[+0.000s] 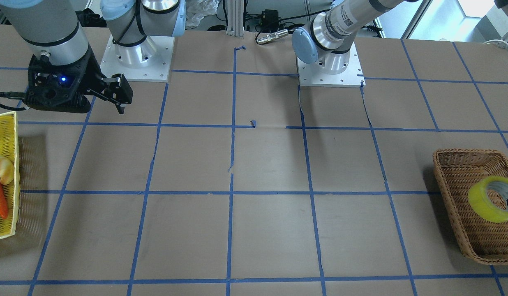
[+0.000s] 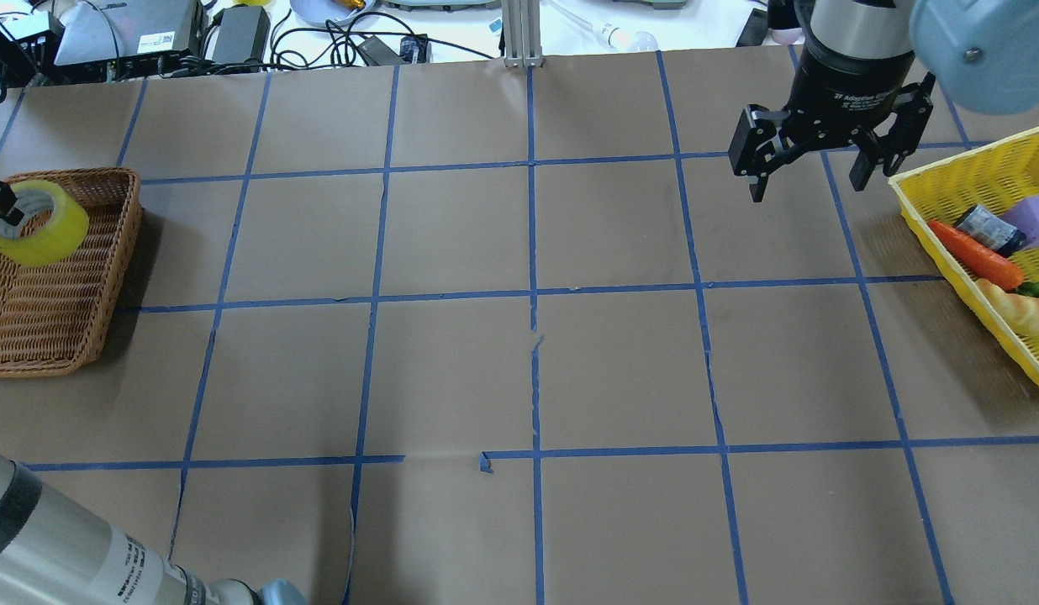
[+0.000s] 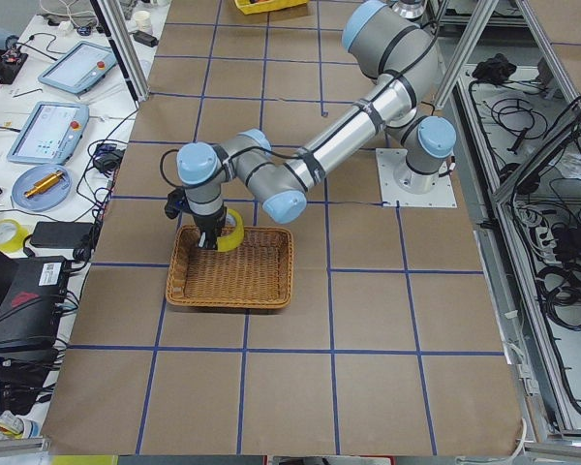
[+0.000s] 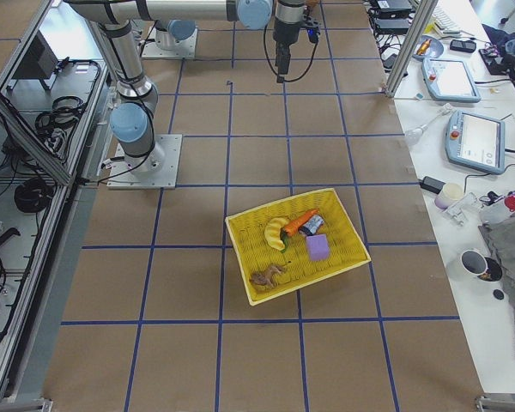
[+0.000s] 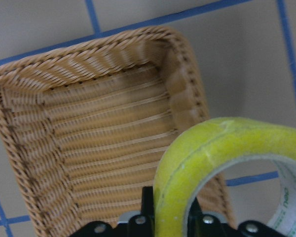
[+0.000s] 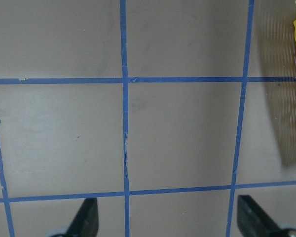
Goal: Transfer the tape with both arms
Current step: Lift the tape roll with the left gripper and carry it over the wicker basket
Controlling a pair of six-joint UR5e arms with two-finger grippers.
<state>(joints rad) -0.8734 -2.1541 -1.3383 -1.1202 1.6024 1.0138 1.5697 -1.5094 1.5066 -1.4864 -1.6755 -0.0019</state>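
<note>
The yellow tape roll [image 2: 40, 235] with a grey-white core hangs over the far end of the brown wicker basket [image 2: 57, 336]. My left gripper [image 2: 0, 204] is shut on the roll's wall, with one finger inside the core. In the left wrist view the tape [image 5: 212, 148] fills the lower right, above the basket [image 5: 89, 64]. The front-facing view shows the tape [image 1: 484, 201] at its right edge. My right gripper [image 2: 809, 172] is open and empty. It hangs over the table just left of the yellow basket [image 2: 973, 176], with only bare table between its fingertips [image 6: 86, 217].
The yellow basket holds a carrot [image 2: 978, 252], a banana-like item [image 2: 1024, 307], a purple block [image 2: 1032, 214] and a small packet. Cables and devices lie along the table's far edge [image 2: 234, 34]. Blue tape grid lines cross the brown table.
</note>
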